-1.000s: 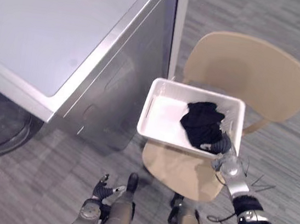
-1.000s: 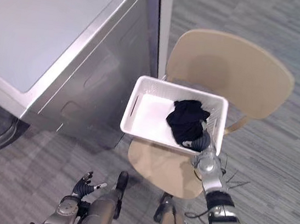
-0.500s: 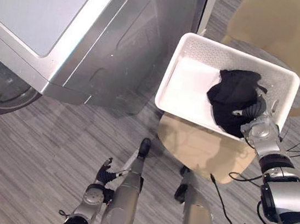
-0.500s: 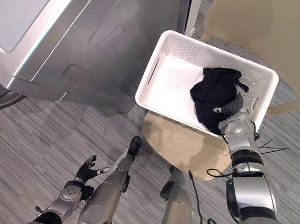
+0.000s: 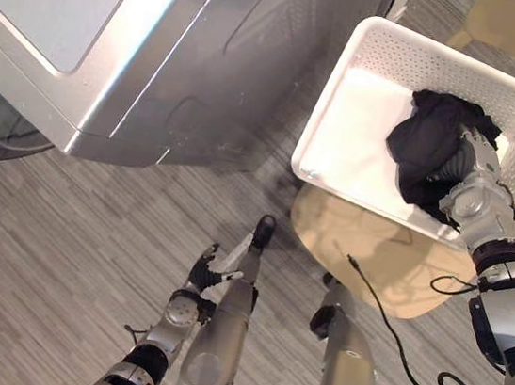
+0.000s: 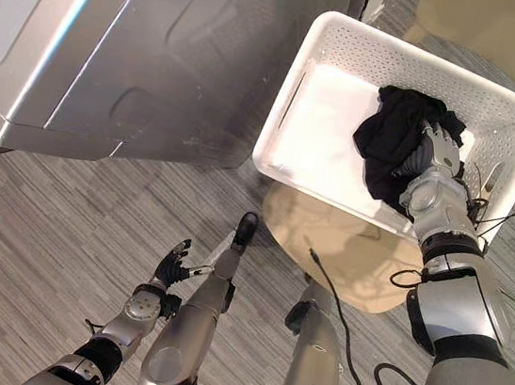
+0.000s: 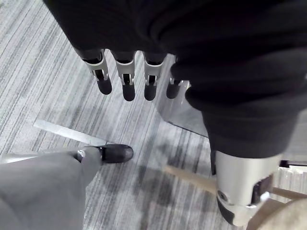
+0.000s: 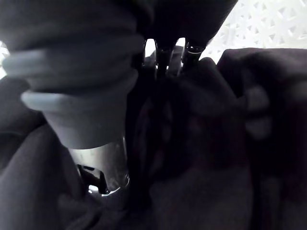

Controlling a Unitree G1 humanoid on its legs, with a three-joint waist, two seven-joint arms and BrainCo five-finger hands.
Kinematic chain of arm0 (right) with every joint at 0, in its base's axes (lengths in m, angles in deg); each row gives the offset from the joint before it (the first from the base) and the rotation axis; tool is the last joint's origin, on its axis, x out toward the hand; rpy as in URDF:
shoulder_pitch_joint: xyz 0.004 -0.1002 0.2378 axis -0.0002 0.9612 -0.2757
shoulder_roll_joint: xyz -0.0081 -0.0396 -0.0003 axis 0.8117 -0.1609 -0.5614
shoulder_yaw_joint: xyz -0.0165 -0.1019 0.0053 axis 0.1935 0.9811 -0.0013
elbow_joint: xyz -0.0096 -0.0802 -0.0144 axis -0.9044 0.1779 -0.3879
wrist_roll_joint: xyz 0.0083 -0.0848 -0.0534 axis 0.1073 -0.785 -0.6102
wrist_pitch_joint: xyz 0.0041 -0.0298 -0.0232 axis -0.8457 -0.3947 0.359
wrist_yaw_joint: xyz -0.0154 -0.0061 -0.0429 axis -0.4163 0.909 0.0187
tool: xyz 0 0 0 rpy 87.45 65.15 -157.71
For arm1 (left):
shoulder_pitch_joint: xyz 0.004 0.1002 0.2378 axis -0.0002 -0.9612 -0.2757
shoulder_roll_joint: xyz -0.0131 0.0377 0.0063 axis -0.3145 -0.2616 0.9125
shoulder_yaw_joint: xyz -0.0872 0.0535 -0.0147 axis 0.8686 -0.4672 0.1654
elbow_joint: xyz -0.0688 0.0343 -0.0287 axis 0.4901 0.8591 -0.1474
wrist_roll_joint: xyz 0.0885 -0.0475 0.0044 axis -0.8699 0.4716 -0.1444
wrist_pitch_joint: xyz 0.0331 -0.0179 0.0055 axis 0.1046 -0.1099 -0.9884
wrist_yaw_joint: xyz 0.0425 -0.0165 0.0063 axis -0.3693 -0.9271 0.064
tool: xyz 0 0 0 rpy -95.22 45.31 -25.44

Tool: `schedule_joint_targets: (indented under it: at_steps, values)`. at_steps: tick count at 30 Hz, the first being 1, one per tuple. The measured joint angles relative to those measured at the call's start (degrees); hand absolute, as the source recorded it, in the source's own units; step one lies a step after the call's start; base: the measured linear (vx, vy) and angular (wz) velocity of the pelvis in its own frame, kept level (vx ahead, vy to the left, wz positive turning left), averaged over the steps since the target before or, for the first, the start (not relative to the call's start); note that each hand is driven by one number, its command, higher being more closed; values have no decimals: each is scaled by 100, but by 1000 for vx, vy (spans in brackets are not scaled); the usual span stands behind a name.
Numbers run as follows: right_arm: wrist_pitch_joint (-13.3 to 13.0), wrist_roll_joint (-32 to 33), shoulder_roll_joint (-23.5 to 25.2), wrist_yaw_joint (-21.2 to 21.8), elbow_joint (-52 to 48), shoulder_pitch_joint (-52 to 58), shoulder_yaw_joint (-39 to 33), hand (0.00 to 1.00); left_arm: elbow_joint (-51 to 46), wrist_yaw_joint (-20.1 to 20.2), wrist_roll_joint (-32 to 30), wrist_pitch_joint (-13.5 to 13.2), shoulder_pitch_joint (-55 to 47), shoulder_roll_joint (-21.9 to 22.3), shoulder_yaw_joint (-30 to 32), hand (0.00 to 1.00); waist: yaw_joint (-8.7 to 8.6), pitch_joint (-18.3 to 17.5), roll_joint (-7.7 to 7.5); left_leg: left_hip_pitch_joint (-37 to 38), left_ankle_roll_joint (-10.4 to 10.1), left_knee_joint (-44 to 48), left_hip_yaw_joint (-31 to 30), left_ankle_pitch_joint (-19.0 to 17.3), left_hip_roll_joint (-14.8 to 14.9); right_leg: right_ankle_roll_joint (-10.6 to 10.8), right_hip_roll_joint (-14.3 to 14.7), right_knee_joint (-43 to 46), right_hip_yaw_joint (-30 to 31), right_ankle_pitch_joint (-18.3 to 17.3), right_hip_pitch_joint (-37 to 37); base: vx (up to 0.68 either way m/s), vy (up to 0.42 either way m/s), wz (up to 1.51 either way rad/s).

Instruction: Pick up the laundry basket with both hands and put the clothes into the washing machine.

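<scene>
Grey carpet floor (image 5: 63, 224), and the white laundry basket (image 5: 392, 37) sits on a tan chair (image 5: 373, 255) just beside the washing machine (image 5: 208, 63). The right hand (image 5: 472, 188) is inside the basket, fingers curled into the black clothes (image 5: 430, 144). The left hand (image 5: 203, 271) hangs well apart from the basket, fingers relaxed and spread.

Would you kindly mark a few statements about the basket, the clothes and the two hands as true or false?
The black clothes lie inside the white laundry basket. True.
The basket stands on a table. False: it rests on the tan chair.
The left hand grips the basket. False: it hangs open, low over the floor, apart from the basket.
The right hand is on the clothes in the basket. True.
</scene>
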Motion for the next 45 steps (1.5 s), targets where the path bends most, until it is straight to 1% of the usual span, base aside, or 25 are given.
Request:
schedule_joint_targets:
  at_steps: [1,4,7,9,15,16,17,19,22,25,26,29,30,32,34,35,36,38,39,40,41,42,43,44,45]
  values:
    - [2,4,-49,-3,-35,-18,0,100,-8,2,-3,-13,1,10,-19,0,40,0,0,3,0,5,-5,0,0,0,0,6,-1,0,3,0,0,0]
    - [2,42,-108,1,-122,-54,-7,100,13,2,-14,-9,-2,12,-14,0,64,0,0,19,-26,4,-36,24,6,0,3,23,-9,-1,23,-12,1,3]
    - [0,253,65,74,-455,213,-235,100,48,1,-16,26,-3,12,-3,0,63,2,-2,162,-26,2,-29,25,11,-3,7,22,-4,-7,165,0,0,0]
    - [-6,411,229,136,-862,494,-462,100,48,0,-16,35,-8,9,10,0,58,5,-8,282,-26,-9,-23,24,12,-2,5,24,7,-14,272,0,0,0]
    - [-78,1522,866,119,-2746,1482,-1421,100,53,6,-71,163,-57,12,243,0,-23,4,-37,701,-15,-94,25,28,37,27,6,59,63,-36,617,-11,0,-2]
    - [-117,1842,1127,107,-3250,1761,-1688,100,54,7,-115,179,-98,8,270,0,-101,-19,-81,816,-10,-116,28,28,43,77,4,93,82,-83,718,0,0,0]
    - [-143,1930,1249,105,-3452,1880,-1792,100,50,13,-122,180,-131,11,285,0,-140,-43,-113,844,-10,-123,22,28,42,79,-2,119,83,-107,733,5,-11,-3]
    - [-328,2451,1885,106,-4268,2492,-2047,100,57,17,-130,218,-377,11,443,0,-257,-318,-366,944,-8,-208,90,27,77,92,10,142,141,-149,752,26,-13,-9]
    - [-489,2792,2345,118,-4919,3163,-2169,100,61,101,-185,299,-566,32,443,0,-320,-495,-555,1257,66,-218,174,-34,88,137,-3,168,183,-237,1026,70,-11,-4]
    - [-529,3036,2772,179,-5594,3864,-2191,100,59,126,-301,309,-861,34,446,0,-358,-935,-678,1511,98,-219,255,-134,84,207,-31,212,305,-326,1222,106,18,-10]
    - [-534,3099,2921,276,-5828,4056,-2187,100,63,126,-302,318,-988,27,448,0,-405,-1081,-715,1654,116,-217,342,-178,77,219,-43,219,363,-348,1324,80,30,-16]
    - [-562,3201,3170,385,-6443,4459,-2156,100,106,124,-318,349,-1248,19,449,0,-448,-1358,-796,1953,149,-212,565,-297,73,243,-48,227,615,-370,1480,48,34,-36]
    - [-579,3206,3179,393,-6565,4524,-2114,100,129,123,-321,349,-1282,19,449,0,-460,-1374,-808,2024,147,-211,631,-315,74,244,-46,228,667,-370,1517,32,36,-55]
    - [-754,3214,3276,467,-6986,4693,-1925,100,286,121,-342,350,-1425,-2,449,0,-522,-1499,-913,2229,151,-204,955,-403,92,247,-2,232,1016,-349,1533,6,32,-66]
    - [-879,3272,3379,534,-7070,4657,-1718,100,287,120,-343,348,-1447,-37,454,0,-578,-1539,-980,2312,148,-172,1201,-455,100,232,38,232,1248,-300,1498,-22,34,-72]
    - [-959,3365,3428,584,-7070,4653,-1544,100,281,124,-348,346,-1409,-74,447,0,-587,-1542,-1017,2294,140,8,1381,-572,101,241,50,256,1408,-274,1461,-35,37,-70]
    - [-961,3419,3462,618,-7070,4652,-1473,100,273,121,-347,343,-1391,-79,453,0,-583,-1544,-1035,2255,141,133,1471,-640,92,233,34,318,1450,-264,1415,-59,54,-59]
    - [-959,3478,3462,665,-7068,4665,-1218,100,196,121,-344,337,-1370,-83,487,0,-594,-1553,-1029,2004,248,628,1587,-834,182,342,13,375,1570,-199,1359,-89,-3,-32]
    - [-957,3480,3441,749,-7068,4659,-1113,100,168,120,-341,310,-1367,-14,623,0,-608,-1544,-974,1930,232,672,1572,-852,293,246,32,1206,1629,-703,1095,-90,-92,24]
    - [-960,3479,3458,782,-7061,4732,-1039,100,119,114,-335,282,-1364,-47,684,0,-615,-1543,-1001,1879,219,807,1389,-845,303,125,-23,2451,1727,-1436,950,-57,-111,61]
    - [-960,3477,3496,795,-7009,4747,-987,100,37,112,-331,284,-1380,-99,692,0,-596,-1551,-1050,1824,187,892,1233,-826,274,297,-24,2799,1797,-1718,1041,-30,-181,103]
    - [-961,3445,3516,811,-6941,4720,-934,100,5,112,-281,284,-1386,-153,741,0,-570,-1581,-1110,1642,135,1026,1014,-792,222,433,-8,2782,1950,-1913,1124,-130,-265,111]
    - [-962,3402,3490,850,-6880,4642,-851,100,-174,107,-215,288,-1421,-119,883,0,-542,-1596,-1060,1404,-8,1038,819,-666,232,452,102,2351,1905,-1958,1224,-180,-268,92]
    - [-963,3373,3491,855,-6848,4605,-825,100,-283,90,-154,283,-1436,-79,915,0,-485,-1611,-1010,1286,-47,1004,767,-594,297,405,190,2033,1855,-1976,1308,-187,-188,65]
    - [-972,3355,3476,845,-6772,4525,-827,100,-386,59,-32,279,-1446,26,909,0,-378,-1585,-854,1090,-92,917,601,-425,447,213,388,1664,1713,-1756,1330,-179,-119,41]
